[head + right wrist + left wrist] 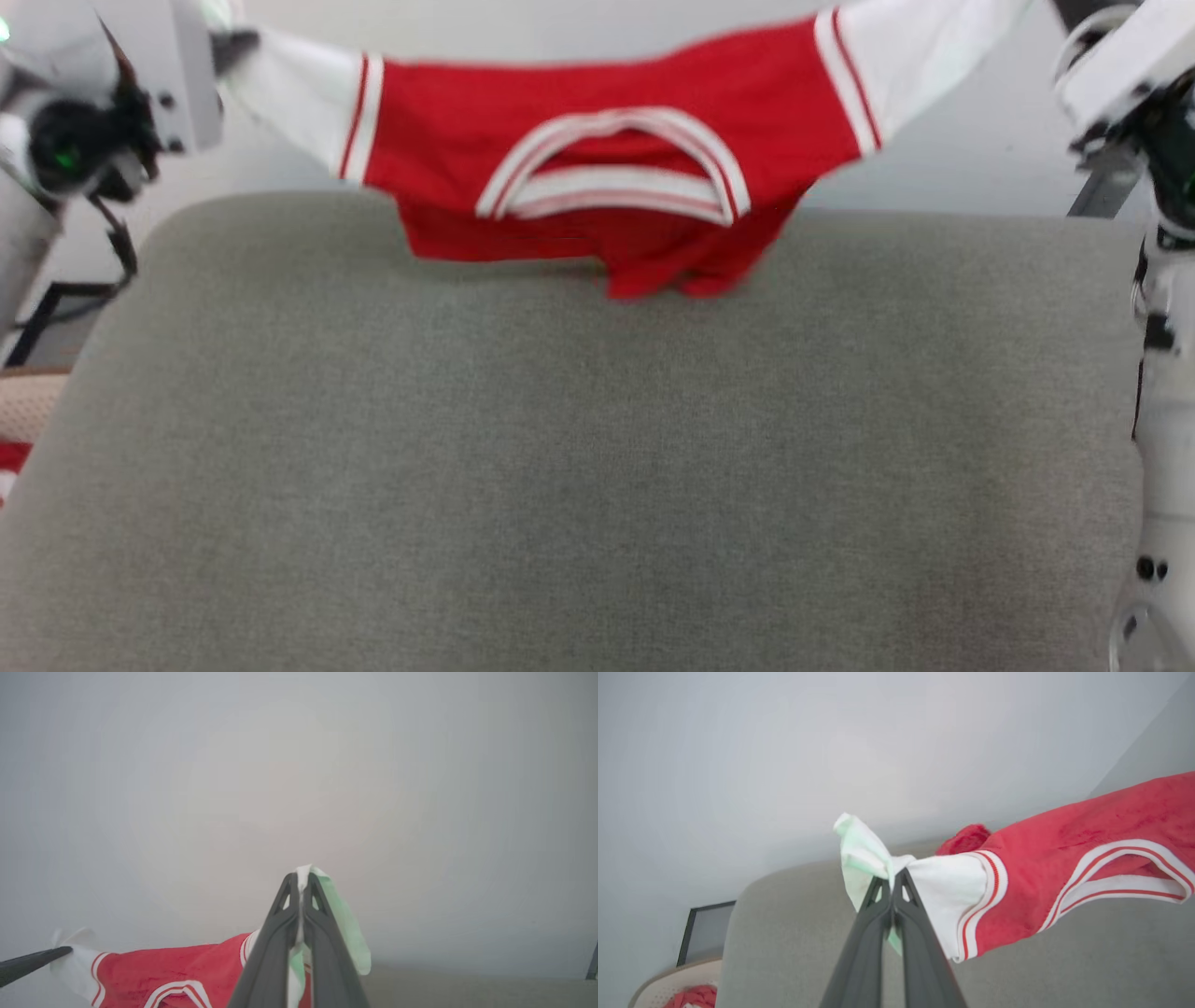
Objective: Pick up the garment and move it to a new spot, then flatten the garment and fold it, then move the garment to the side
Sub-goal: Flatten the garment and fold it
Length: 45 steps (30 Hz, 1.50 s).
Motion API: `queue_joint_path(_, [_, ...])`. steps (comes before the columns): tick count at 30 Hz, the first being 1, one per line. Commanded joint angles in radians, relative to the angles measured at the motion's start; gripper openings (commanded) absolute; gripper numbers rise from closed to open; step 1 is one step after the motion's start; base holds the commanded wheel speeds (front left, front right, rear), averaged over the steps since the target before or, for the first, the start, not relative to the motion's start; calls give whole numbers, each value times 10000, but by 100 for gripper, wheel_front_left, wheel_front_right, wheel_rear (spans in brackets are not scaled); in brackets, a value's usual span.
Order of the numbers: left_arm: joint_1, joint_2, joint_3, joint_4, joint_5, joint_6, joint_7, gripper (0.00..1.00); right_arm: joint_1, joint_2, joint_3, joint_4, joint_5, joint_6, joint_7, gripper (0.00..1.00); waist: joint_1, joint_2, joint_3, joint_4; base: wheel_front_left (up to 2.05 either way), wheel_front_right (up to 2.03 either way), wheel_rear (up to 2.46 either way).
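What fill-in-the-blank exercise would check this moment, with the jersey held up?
1. The left gripper is shut on a ____ sleeve of the garment.
2. The right gripper is shut on the other ____.
3. The garment's body is ____ in colour.
4. The padded surface before the robot is ____ in colour.
Missing words: white; sleeve; red; grey.

The shirt is blurred in the head view, its right sleeve cut by the top edge. A red cloth lower left is cropped, unidentifiable.
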Motion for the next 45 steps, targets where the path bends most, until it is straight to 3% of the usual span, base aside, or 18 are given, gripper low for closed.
queue_joint_path(1, [-226, -66, 93, 121, 60, 38, -217, 0, -307, 87, -134, 267, -139, -11, -212, 0, 0, 0, -343, -48, 0, 0, 0])
queue_joint_path(11, [-938, -354, 166, 751, 535, -88, -1158, 0, -1388, 172, -221, 1342, -468, -11, -1153, 0, 0, 0, -366, -45, 0, 0, 0])
queue_joint_path(20, [-1686, -697, 281, 1325, 857, -171, -2097, 0, -2550, -24, 631, 2155, -924, -11, -2300, 0, 0, 0, 1082, -191, 0, 0, 0])
queue_joint_path(29, [-2921, -1242, 461, 2003, 1272, -180, -3372, 0, -4256, -260, 1502, 3322, -1971, -11, -4737, 0, 0, 0, 3000, -275, 0, 0, 0])
queue_joint_path(36, [-4074, -1624, 573, 2459, 1981, -204, -5687, 0, -5642, -637, 1933, 4081, -3404, -11, -7261, 0, 0, 0, 4339, -161, 0, 0, 0])
queue_joint_path(40, [-4116, -1856, 550, 2640, 2159, -239, -6674, 0, -5761, -783, 2162, 4086, -4330, -13, -7450, 0, 0, 0, 4760, -42, 0, 0, 0])
queue_joint_path(45, [-3299, -2044, 423, 2950, 1974, -253, -6849, 0, -5011, -867, 2439, 4425, -4420, -13, -7463, 0, 0, 0, 4778, 48, 0, 0, 0])
